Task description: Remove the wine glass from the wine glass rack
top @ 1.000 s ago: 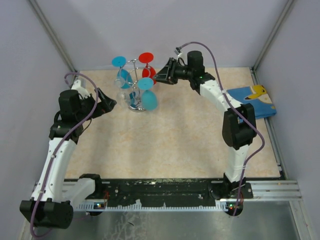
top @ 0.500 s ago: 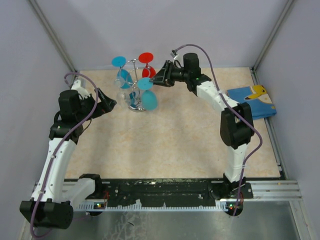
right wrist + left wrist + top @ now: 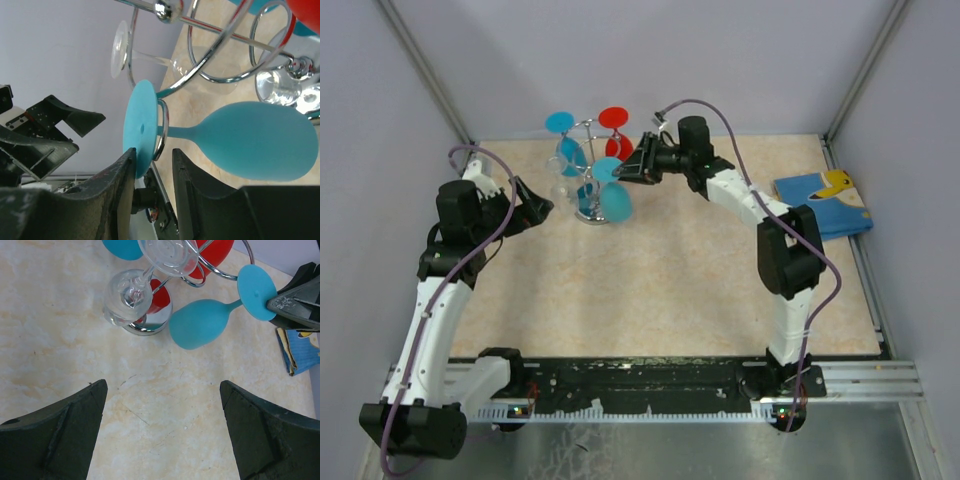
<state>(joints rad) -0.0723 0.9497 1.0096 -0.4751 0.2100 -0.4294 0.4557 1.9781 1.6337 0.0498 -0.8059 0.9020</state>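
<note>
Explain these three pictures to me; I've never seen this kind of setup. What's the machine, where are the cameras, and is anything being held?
Two white robot arms are bolted at the near edge of a beige table. The wide picture comes from a fixed camera above and behind them. The other two come from a camera on each wrist, so the dark shapes at the bottom are that arm's own fingers. At the back stands a wine glass rack, a silver wire stand with teal, red and clear glasses hanging by their feet. A flat blue item lies to the right. The left tool is open and empty. The right tool has its fingers either side of the round foot of the nearest teal wine glass. A gap shows beside the foot, so it looks not yet clamped.
</note>
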